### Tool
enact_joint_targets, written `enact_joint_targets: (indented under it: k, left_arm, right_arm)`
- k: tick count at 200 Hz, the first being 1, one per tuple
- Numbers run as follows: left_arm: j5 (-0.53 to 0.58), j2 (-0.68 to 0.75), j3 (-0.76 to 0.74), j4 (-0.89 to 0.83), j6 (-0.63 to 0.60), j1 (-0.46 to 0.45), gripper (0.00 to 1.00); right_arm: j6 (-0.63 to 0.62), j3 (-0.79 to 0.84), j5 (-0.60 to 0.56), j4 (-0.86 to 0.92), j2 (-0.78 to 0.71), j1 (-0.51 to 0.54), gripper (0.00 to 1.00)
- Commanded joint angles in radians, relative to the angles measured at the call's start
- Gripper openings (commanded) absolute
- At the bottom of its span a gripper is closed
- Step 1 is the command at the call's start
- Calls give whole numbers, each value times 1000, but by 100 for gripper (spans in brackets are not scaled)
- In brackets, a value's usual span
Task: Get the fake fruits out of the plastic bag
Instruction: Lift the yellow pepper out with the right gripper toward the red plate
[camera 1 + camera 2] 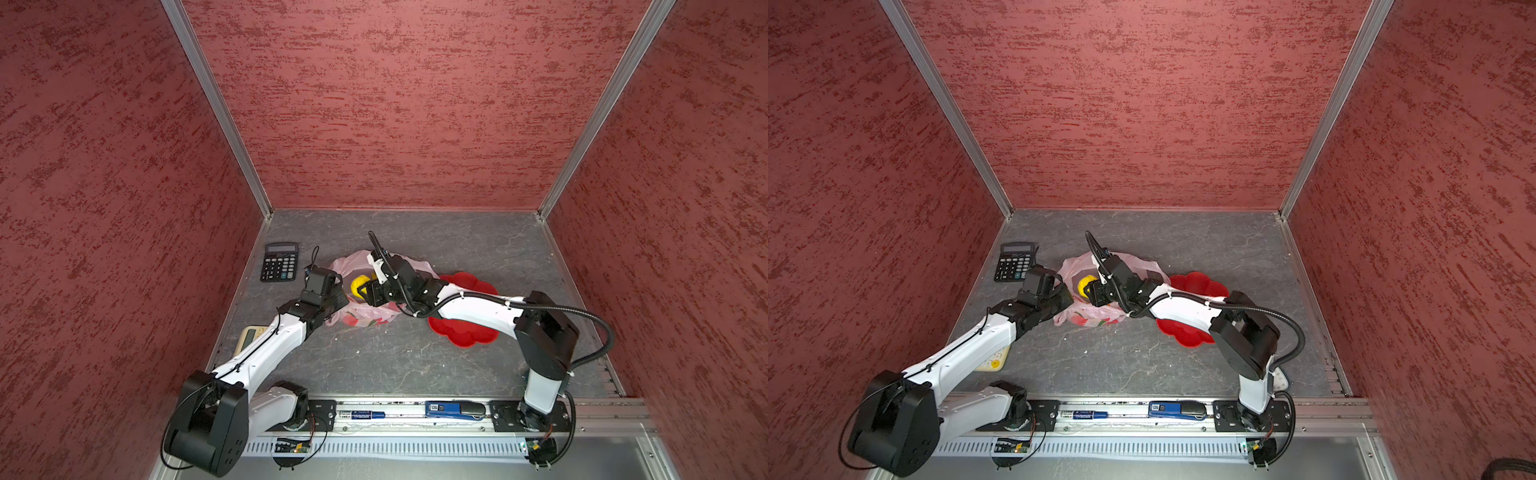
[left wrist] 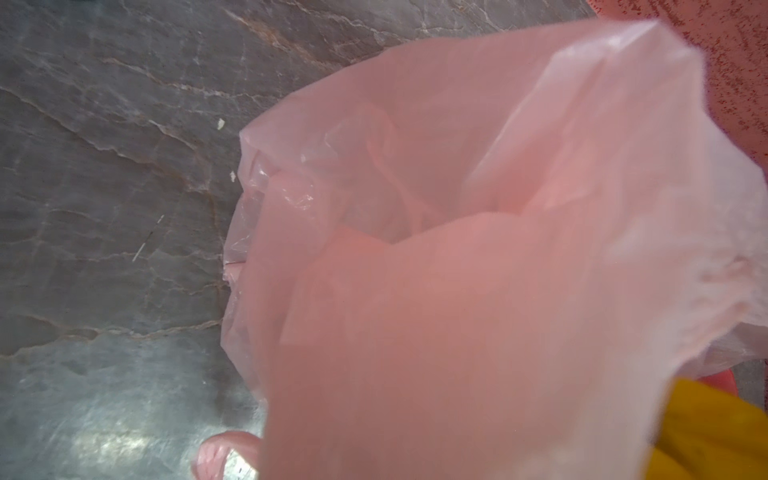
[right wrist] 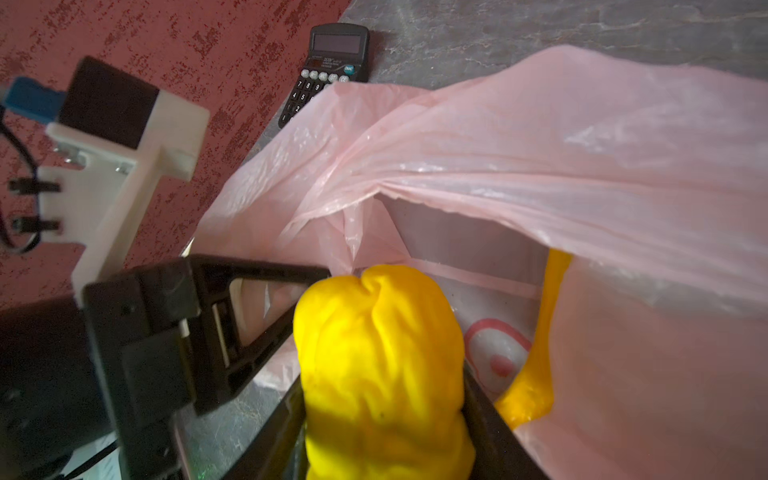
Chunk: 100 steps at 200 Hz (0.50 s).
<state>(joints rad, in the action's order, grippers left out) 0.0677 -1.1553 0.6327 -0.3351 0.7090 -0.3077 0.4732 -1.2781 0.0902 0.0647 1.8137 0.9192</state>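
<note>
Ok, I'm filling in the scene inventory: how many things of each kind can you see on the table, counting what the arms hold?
Plastic bag: 1
Red dish: 1
Calculator: 1
Cream gadget: 1
White object by the right arm's base: 1
Yellow fruit: 2, one in the right gripper, one inside the bag
Total: 7; the bag may hide more fruit.

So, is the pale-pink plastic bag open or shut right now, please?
Open: the pale-pink plastic bag gapes at its rim, with a lumpy yellow toy fruit at the mouth.
</note>
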Motion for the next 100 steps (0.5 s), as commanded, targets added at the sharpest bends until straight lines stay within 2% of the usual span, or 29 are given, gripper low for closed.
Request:
enact_joint_targets:
  k: [1,44,100]
  left_arm:
    - [-25,-12,30,43,-11,7,0]
    - [-48,-9,28,53,-14,18,0]
    - [-68,0,9,73,-9,19,0]
  right_arm:
    - [-11,35,-45,76,-91,-7,23]
    - [45,188,-91,144,-281,-76,23]
    - [23,290,-177,327,-514,-230,24]
